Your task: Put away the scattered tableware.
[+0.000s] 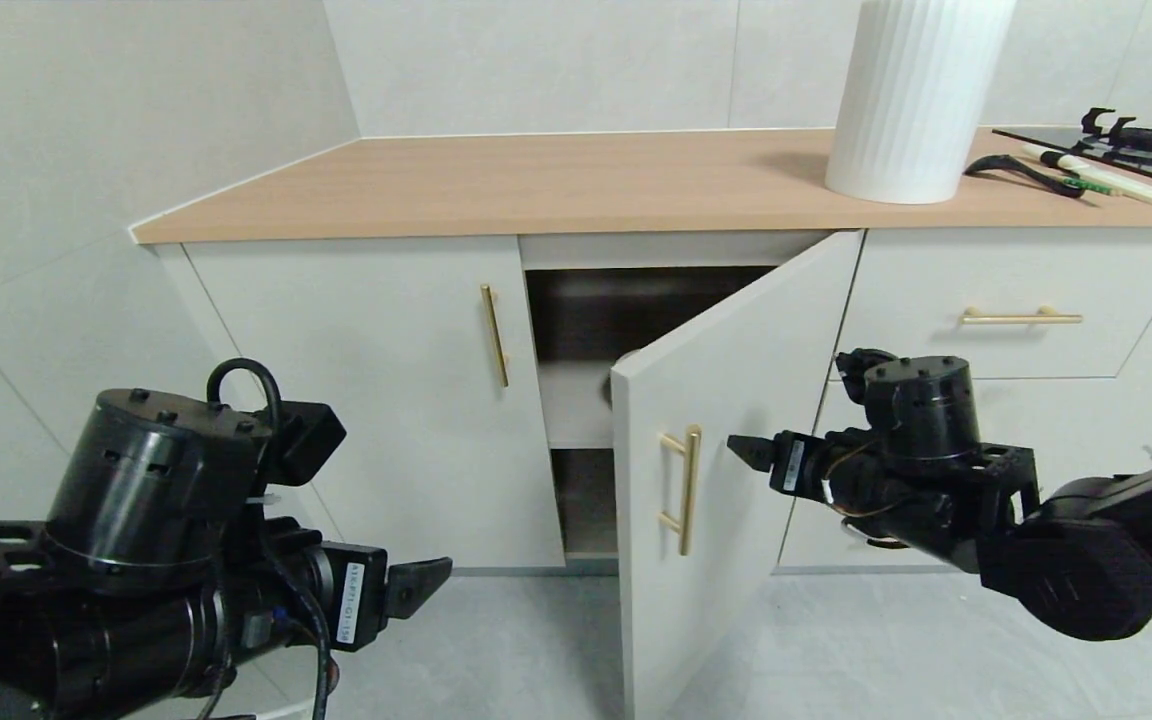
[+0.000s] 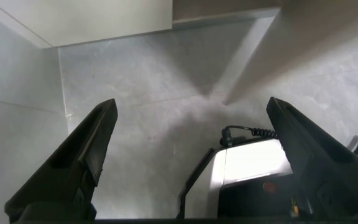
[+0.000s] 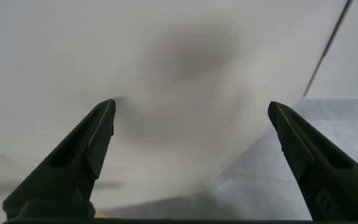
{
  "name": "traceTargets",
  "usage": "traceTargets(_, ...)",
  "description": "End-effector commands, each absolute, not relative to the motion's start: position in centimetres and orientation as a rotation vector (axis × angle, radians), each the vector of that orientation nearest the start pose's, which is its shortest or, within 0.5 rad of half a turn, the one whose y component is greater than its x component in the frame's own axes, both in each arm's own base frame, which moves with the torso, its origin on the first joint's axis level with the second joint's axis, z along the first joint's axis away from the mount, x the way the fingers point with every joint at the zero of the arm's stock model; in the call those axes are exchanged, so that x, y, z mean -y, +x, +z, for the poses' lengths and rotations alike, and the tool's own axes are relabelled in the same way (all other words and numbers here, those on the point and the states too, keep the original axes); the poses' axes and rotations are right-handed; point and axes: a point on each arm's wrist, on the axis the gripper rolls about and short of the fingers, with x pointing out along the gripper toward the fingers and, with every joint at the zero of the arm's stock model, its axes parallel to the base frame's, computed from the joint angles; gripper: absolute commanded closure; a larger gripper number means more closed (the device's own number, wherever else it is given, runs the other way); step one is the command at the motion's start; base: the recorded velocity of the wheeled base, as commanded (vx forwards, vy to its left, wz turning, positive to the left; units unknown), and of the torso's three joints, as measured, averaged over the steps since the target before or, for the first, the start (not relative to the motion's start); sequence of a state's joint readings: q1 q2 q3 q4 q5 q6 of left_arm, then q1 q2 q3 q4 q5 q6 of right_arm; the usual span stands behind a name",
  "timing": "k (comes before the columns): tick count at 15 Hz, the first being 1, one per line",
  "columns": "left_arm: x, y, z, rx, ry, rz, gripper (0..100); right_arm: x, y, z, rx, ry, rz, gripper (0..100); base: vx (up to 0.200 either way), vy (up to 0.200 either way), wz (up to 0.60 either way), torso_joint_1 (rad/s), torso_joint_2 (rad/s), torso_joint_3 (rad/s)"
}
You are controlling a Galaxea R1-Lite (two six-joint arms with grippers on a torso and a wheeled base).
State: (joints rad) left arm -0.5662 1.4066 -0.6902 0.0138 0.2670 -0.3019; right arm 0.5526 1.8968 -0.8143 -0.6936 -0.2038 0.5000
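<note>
Pale tiled walls (image 1: 136,90) meeting in a corner toward 11 o'clock. Across 12 o'clock, a wooden countertop (image 1: 536,180) over white cabinets (image 1: 356,400) with brass handles (image 1: 494,335). Just off centre toward 5 o'clock, one cabinet door (image 1: 736,380) swung open on a dark, shelved interior (image 1: 636,310). At 3 o'clock, a drawer (image 1: 1016,270); at 2 o'clock, a black hob (image 1: 1146,145). Grey floor (image 1: 516,640) at 6 o'clock. Soft, even light.

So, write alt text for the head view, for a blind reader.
A cabinet door stands half open under a wooden counter, with the right gripper beside its gold handle. The left gripper hangs lower left; a ribbed vase and utensils sit on the counter.
</note>
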Motion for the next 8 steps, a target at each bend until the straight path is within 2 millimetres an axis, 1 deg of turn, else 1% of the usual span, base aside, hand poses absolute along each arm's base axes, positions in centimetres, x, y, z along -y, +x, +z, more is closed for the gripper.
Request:
traceTargets(1, 10.7, 17.9, 17.0, -0.705, 0.009, -0.179, 0, -17.9, 30.1, 9.9, -0.49, 0.34, 0.218, 0, 0.0, 0.0, 0.0, 0.0, 0.0, 0.0)
traceTargets(6, 10.7, 17.9, 17.1, -0.7, 0.008, -0.177, 0, -18.6, 31.3, 9.2, -0.466, 0.413, 0.209, 0, 0.0, 0.0, 0.0, 0.0, 0.0, 0.0)
traceTargets(8, 10.7, 17.9, 17.1, -0.7, 0.008, -0.177, 0, -18.7, 32.2, 9.1, -0.449, 0.448, 0.178, 0, 0.0, 0.0, 0.0, 0.0, 0.0, 0.0)
